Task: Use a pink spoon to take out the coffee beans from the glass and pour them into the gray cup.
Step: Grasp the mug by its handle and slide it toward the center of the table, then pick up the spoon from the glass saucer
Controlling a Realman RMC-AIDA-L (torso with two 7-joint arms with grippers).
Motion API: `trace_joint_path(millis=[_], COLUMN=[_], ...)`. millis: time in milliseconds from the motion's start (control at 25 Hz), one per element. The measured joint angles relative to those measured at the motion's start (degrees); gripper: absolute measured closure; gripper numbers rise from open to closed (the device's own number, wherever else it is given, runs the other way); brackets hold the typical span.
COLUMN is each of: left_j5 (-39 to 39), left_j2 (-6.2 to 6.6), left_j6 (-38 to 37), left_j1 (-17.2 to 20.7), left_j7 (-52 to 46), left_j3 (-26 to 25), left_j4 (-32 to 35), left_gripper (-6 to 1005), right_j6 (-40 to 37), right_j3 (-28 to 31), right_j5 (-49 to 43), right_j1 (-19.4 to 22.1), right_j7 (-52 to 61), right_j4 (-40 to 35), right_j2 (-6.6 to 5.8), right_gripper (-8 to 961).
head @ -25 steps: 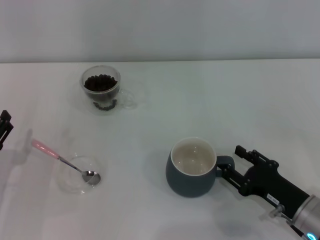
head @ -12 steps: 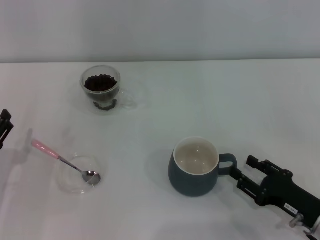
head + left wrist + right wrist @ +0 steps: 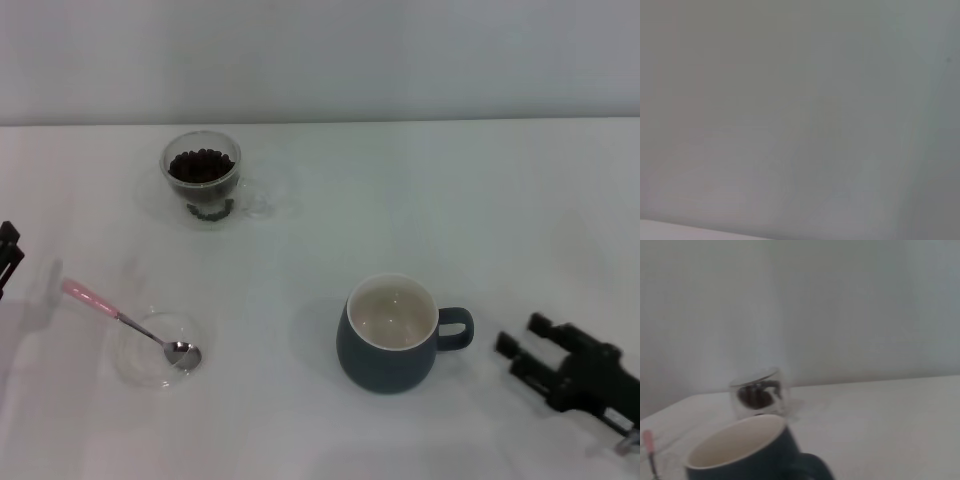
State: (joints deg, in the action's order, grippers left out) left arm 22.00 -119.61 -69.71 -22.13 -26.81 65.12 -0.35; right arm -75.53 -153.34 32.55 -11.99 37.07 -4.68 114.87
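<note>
The glass (image 3: 202, 176) holding dark coffee beans (image 3: 201, 164) stands at the back left of the table. The pink spoon (image 3: 92, 297) lies near the left edge, its metal bowl resting in a shallow clear dish (image 3: 140, 360). The gray cup (image 3: 390, 340) stands upright at centre front, cream inside, its handle turned to the right. My right gripper (image 3: 521, 335) is open and holds nothing, a short gap to the right of that handle. My left gripper (image 3: 7, 254) barely shows at the left edge. The right wrist view shows the gray cup (image 3: 747, 452) close up, the glass (image 3: 758, 392) behind it and the pink spoon (image 3: 647, 441).
The white table (image 3: 450, 200) meets a pale wall at the back. The left wrist view shows only a blank pale surface.
My right gripper has drawn back from the gray cup's handle toward the lower right. The cup shifted slightly right a second ago and now stands still.
</note>
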Motion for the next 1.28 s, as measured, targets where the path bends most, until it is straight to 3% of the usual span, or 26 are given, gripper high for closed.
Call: trace_joint_path(millis=[160,440,560,640,920,1120,1280], left_j5=[-0.01,-0.03,-0.17,-0.2,0.85,3.27,3.4], left_j2=[-0.05,-0.11,-0.17,-0.02,0.87,2.48,3.42], left_j6=[-1.47,-3.51,-4.7,-5.36,-5.11,-5.37,-5.38], left_j1=[0.24,1.06,1.74,2.56,6.33,7.49,7.2], left_j7=[0.0,-0.01,-2.78,-10.21,-36.27,-49.11,-52.04], left_j3=[0.0,0.0,-0.07,-0.08,0.61,8.43,13.27], left_j4=[-0.2,-0.55,-0.55,-0.6,-0.13,0.87,1.42], left_gripper=[125,125,125,125,125,125,125], right_j6=[-2.48,-2.04,0.13,1.14,1.5,1.67,2.05], right_j3=[4.03,15.49,20.12,23.59,32.11,34.84,34.94], right_j5=[3.0,3.99,4.02,4.04,4.08,4.11,3.99], right_j1=[1.05,1.64,0.54,0.07,-0.38,-0.71,-1.54], right_j7=[0.53,-13.22,-13.78,-13.52,-13.53,-13.93,-13.95], right_j4=[1.42,-3.06,-3.61,-4.02,-4.96,-4.98,-4.98], right_j2=[0.0,0.22,0.31,0.35,0.35,0.35,0.35], right_gripper=[315,303,208,145,81,81,81])
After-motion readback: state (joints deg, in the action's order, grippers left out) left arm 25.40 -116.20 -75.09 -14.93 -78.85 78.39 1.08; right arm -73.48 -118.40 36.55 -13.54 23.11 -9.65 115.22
